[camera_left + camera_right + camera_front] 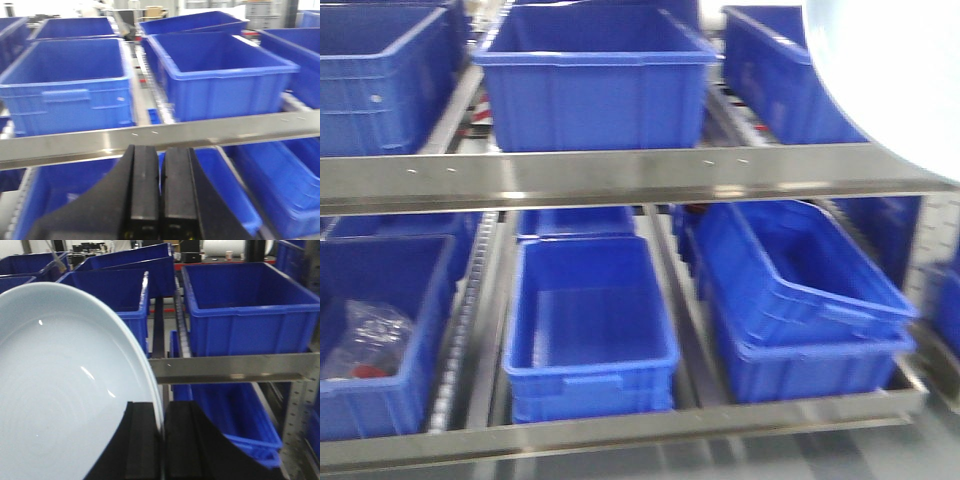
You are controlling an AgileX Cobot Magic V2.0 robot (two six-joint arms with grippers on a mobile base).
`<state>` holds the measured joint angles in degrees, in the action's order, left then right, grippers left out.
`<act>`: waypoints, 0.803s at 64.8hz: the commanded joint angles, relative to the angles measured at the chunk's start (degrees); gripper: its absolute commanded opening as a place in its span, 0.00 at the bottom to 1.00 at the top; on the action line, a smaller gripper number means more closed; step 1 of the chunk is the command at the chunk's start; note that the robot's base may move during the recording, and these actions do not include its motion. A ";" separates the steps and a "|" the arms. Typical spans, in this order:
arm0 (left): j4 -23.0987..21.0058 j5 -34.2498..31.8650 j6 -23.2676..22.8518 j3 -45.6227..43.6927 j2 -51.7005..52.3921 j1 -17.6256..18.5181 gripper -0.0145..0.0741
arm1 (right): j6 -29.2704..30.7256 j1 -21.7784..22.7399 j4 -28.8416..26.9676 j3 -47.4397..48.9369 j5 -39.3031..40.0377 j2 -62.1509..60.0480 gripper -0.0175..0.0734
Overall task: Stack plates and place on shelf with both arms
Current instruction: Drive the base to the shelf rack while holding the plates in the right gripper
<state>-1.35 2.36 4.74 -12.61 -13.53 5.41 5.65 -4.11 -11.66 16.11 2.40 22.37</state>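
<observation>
The right pincer (162, 412) is clamped on the rim of a large pale bluish-white plate (65, 390), which it holds up in front of the steel shelf (620, 177), beside the upper tier of blue crates (595, 85). The left pincer (161, 157) has its fingers pressed together, holding nothing, and faces the shelf.

The front view faces the shelf (620, 175) squarely, close. Both wrist views look forward from nearer. All share its rail (200, 132).
</observation>
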 commanded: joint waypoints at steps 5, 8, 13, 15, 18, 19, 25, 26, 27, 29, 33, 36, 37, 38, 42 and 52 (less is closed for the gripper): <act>-0.37 -4.91 -0.51 -1.86 -0.76 -0.05 0.26 | -0.01 0.17 0.29 1.72 5.93 0.31 0.26; -0.37 -4.91 -0.51 -1.86 -0.76 -0.05 0.26 | -0.01 0.17 0.29 1.72 5.93 0.31 0.26; -0.37 -4.91 -0.51 -1.86 -0.76 -0.05 0.26 | -0.01 0.17 0.29 1.72 5.93 0.31 0.26; -0.37 -4.91 -0.51 -1.86 -0.76 -0.05 0.26 | -0.01 0.17 0.29 1.72 5.93 0.31 0.26; -0.37 -4.91 -0.51 -1.86 -0.76 -0.05 0.26 | -0.01 0.17 0.29 1.72 5.93 0.31 0.26; -0.37 -4.91 -0.51 -1.86 -0.76 -0.05 0.26 | -0.01 0.17 0.29 1.72 5.93 0.31 0.26; -0.37 -4.91 -0.51 -1.86 -0.76 -0.05 0.26 | -0.01 0.17 0.29 1.72 5.93 0.31 0.26; -0.37 -4.91 -0.51 -1.86 -0.76 -0.05 0.26 | -0.01 0.17 0.29 1.72 5.93 0.31 0.26; -0.37 -4.91 -0.51 -1.86 -0.76 -0.05 0.26 | -0.01 0.17 0.29 1.72 5.93 0.31 0.26; -0.37 -4.91 -0.51 -1.86 -0.76 -0.05 0.26 | -0.01 0.17 0.29 1.72 5.93 0.31 0.26; -0.37 -4.91 -0.51 -1.86 -0.76 -0.05 0.26 | -0.01 0.17 0.29 1.72 5.93 0.31 0.26; -0.37 -4.91 -0.51 -1.86 -0.76 -0.05 0.26 | -0.01 0.17 0.29 1.72 5.93 0.31 0.26; -0.37 -4.91 -0.51 -1.86 -0.76 -0.05 0.26 | -0.01 0.17 0.29 1.72 5.93 0.31 0.26; -0.37 -4.91 -0.51 -1.86 -0.76 -0.05 0.26 | -0.01 0.17 0.29 1.72 5.93 0.31 0.26; -0.37 -4.91 -0.51 -1.86 -0.76 -0.05 0.26 | -0.01 0.17 0.29 1.72 5.93 0.31 0.26; -0.37 -4.91 -0.51 -1.86 -0.76 -0.05 0.26 | -0.01 0.17 0.29 1.72 5.93 0.31 0.26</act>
<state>-1.35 2.36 4.74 -12.61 -13.53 5.41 5.65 -4.11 -11.66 16.11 2.40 22.37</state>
